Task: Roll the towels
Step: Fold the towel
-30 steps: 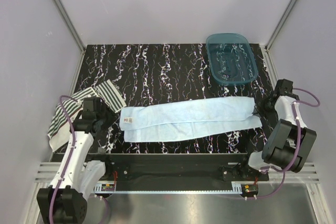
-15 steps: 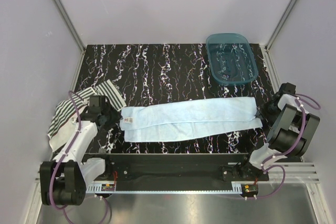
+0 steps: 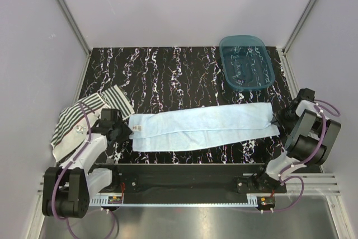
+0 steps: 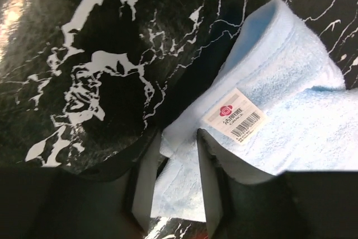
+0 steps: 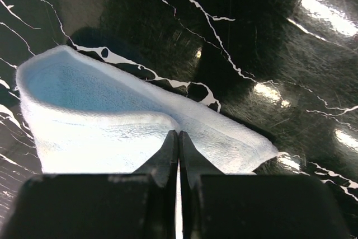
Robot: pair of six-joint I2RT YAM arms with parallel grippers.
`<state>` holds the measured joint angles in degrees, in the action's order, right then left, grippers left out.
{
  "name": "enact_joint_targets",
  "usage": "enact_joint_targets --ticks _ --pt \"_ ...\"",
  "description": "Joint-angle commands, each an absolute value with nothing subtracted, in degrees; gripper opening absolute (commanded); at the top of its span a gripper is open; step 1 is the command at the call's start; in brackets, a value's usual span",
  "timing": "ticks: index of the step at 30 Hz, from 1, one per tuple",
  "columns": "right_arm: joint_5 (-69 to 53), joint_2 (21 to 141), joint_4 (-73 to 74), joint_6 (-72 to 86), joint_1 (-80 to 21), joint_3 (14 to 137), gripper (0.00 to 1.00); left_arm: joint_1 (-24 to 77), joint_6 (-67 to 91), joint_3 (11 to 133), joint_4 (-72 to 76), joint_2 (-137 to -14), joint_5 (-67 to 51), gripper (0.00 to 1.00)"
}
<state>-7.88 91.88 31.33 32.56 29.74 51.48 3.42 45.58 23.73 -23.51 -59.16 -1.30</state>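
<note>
While an arm sits at each end, the blue towel (image 3: pixel 201 130) lies folded lengthwise but unrolled across the near tabletop (image 3: pixel 179 71). The left jaws stand narrowly apart astride its labelled corner, apparently not pinching. The right jaws are closed on the opposite end, which curls upward. Further left, the striped towel (image 3: pixel 72 121) lies crumpled at the tabletop's edge. A tub (image 3: pixel 246 62) stands far right. Rolling looks barely begun, with both towels left to do.
</note>
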Motion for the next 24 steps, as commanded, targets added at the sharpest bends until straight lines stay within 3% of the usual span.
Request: enact_joint_targets --ticks 1,4,6,24 --pt "-9.49 92.64 29.80 31.99 29.80 52.74 0.00 4.04 45.00 21.97 -20.66 -61.52 -0.44 0.35" --pt "-10.02 92.90 29.18 31.99 29.71 52.21 0.00 4.04 44.91 22.67 -19.86 -62.57 -0.17 0.18" --pt "-10.02 93.08 29.00 32.08 29.79 51.95 0.00 4.13 44.82 23.11 -19.25 -63.63 -0.18 0.00" --pt "-12.22 84.56 37.00 32.87 29.79 58.88 0.00 4.13 42.28 41.91 -36.47 -52.65 -1.05 0.00"
